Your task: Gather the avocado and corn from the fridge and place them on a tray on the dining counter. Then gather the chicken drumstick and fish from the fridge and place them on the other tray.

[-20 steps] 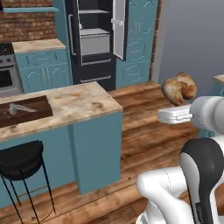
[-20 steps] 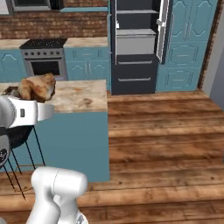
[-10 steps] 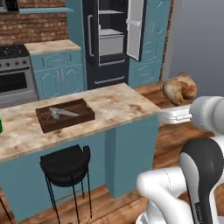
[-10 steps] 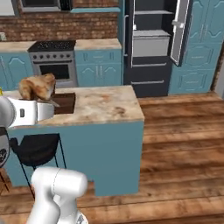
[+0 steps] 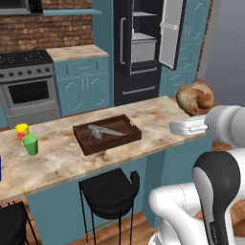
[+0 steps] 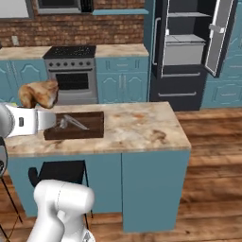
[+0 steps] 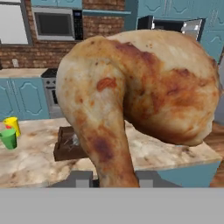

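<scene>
The base has rolled closer, so the table (image 5: 158,115) and other tray (image 5: 125,138) — fish (image 5: 103,131) already on it — sit mid-frame, while the end effector (image 5: 189,125) pinches the chicken drumstick (image 5: 195,97) at right — delivery is near.

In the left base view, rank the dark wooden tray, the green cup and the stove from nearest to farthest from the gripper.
1. The dark wooden tray, mid-counter, left of the gripper, which holds the chicken drumstick.
2. The green cup, at the counter's far left.
3. The stove, against the brick back wall.
</scene>
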Robot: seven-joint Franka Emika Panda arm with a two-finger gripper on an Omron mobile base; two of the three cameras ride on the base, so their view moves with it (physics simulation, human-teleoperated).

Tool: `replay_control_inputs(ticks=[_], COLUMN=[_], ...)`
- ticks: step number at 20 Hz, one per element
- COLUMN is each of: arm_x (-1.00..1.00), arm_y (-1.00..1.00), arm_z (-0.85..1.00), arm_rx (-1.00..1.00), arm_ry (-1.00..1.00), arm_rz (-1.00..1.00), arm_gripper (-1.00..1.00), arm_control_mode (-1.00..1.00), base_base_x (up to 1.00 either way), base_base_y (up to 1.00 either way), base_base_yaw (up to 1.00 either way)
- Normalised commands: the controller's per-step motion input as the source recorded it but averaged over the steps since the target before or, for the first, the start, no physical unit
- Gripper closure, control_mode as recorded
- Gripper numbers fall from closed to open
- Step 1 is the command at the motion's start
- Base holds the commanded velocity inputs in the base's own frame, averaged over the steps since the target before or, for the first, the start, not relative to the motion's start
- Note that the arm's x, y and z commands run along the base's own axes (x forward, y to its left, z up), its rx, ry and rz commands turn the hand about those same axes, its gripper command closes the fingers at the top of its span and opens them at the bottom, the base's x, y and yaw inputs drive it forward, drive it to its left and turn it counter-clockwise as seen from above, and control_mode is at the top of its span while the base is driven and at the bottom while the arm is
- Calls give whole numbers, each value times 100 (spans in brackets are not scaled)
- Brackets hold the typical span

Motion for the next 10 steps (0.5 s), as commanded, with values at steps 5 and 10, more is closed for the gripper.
replay_control_inputs(ticks=[5, 10], arm_x=[0, 0], arm_y=[0, 0], arm_z=[0, 0], arm_rx=[0, 0], arm_ry=[0, 0], arm_rz=[0, 0], arm_gripper=[100, 100], arm_control_mode=[100, 100], base_base_x=[74, 91], base_base_y=[0, 0], base_base_yaw=[23, 24])
